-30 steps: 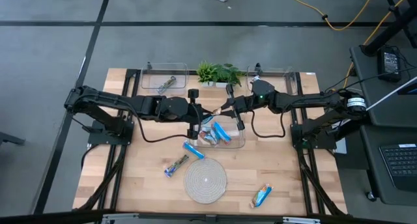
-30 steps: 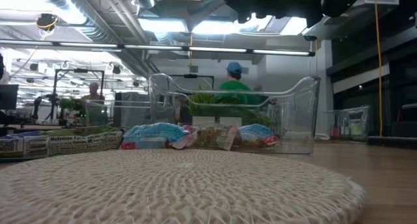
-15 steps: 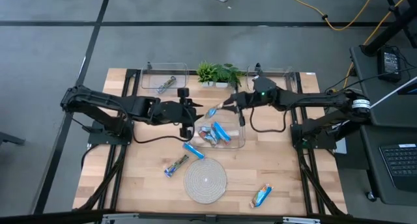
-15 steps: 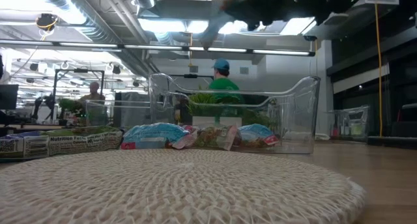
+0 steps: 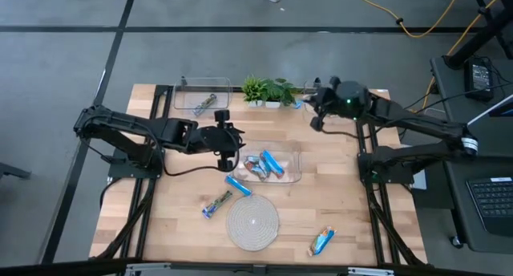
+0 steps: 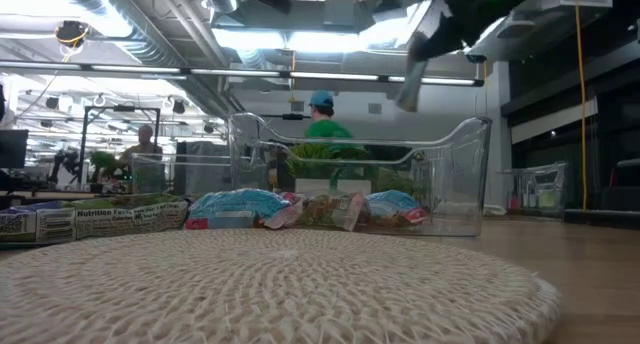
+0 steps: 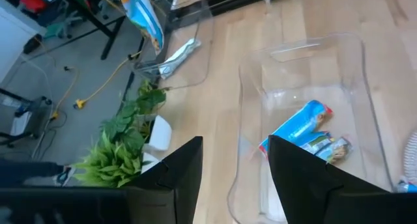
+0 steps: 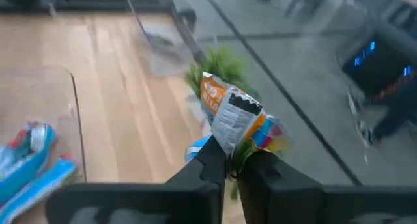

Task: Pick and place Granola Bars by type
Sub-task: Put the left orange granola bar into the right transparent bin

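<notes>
Right hand (image 8: pixel 231 164) pinches an orange-printed granola bar (image 8: pixel 238 120); left hand (image 7: pixel 234 160) parted, empty.

A robotics lab or workshop: a pale wooden tabletop (image 5: pixel 353 204) on a black metal frame stands on a grey concrete floor (image 5: pixel 64 59), with yellow cables (image 5: pixel 417 27) trailing beyond it. Behind the tabletop, exposed silver ceiling ducts (image 6: pixel 130 24), strip lights and further workbenches show, with a person in a green shirt (image 6: pixel 322 124).
</notes>
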Available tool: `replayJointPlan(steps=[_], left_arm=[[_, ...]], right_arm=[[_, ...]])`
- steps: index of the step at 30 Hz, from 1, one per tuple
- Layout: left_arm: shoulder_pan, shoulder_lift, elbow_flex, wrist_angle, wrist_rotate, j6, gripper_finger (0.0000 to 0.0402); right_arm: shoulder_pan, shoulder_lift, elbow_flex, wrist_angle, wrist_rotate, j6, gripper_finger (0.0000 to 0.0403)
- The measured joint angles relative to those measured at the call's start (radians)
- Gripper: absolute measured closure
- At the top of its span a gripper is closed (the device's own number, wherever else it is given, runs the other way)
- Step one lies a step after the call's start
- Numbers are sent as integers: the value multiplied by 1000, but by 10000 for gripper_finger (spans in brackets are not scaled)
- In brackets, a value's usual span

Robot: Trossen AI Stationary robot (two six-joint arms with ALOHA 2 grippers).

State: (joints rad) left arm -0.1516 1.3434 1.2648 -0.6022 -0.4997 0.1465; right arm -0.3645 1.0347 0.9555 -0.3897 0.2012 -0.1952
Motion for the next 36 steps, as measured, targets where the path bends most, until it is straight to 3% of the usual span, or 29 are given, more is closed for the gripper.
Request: replayJointPlan(steps=[8,17,24,30,36], left_arm=[[0,0,0,0,15,3,236],[0,0,0,-1,31,-3,240],[0,0,0,-1,49,-7,242],[0,0,0,-1,53,-14,242],[-2,0,0,-2,56,-22,242]], right_arm=[[-104,-14,53,-225,80,63,382],[-270,39,54,-343,160,90,371],[-360,127,54,-384,159,101,382],[-394,232,54,-386,156,97,369],[-408,318,54,-384,168,88,381]])
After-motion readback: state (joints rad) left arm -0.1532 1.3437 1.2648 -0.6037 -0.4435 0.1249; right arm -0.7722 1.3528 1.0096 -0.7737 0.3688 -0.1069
